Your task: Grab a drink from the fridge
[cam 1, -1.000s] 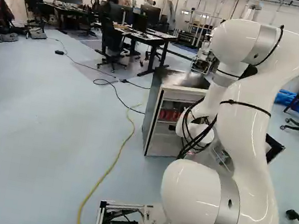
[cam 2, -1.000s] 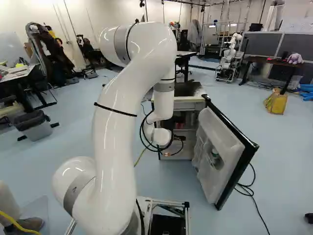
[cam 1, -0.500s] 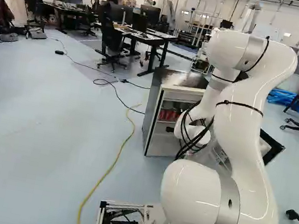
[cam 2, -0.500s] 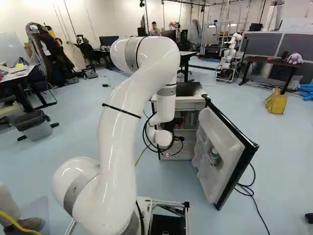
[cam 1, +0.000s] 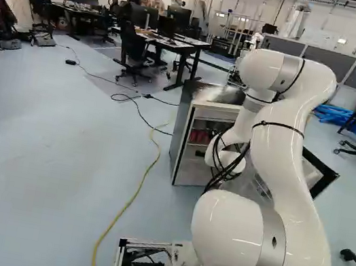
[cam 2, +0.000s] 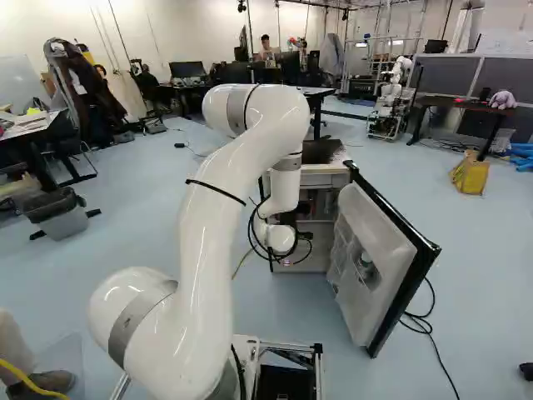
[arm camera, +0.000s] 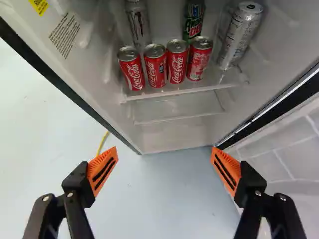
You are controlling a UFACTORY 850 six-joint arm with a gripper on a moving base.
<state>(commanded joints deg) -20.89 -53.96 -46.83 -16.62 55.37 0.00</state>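
The black two-fingered gripper [cam 1: 200, 153] has angular orange pads [arm camera: 101, 172] striped black. At its twelve o'clock, four short cylindrical metal cans [arm camera: 177, 62] are red with white lettering and silver rims; behind them stand a green drink container [arm camera: 193, 21] patterned red and white and a silver-grey cylindrical can [arm camera: 138, 22] with dark markings. At one o'clock, a tall cylindrical metal can [arm camera: 239, 37] is silver with dark print. At eleven, a rectangular label [arm camera: 39, 5] is yellow. At the right base view's four o'clock, the rectangular fridge door [cam 2: 379, 237] is whitish inside, black-edged.
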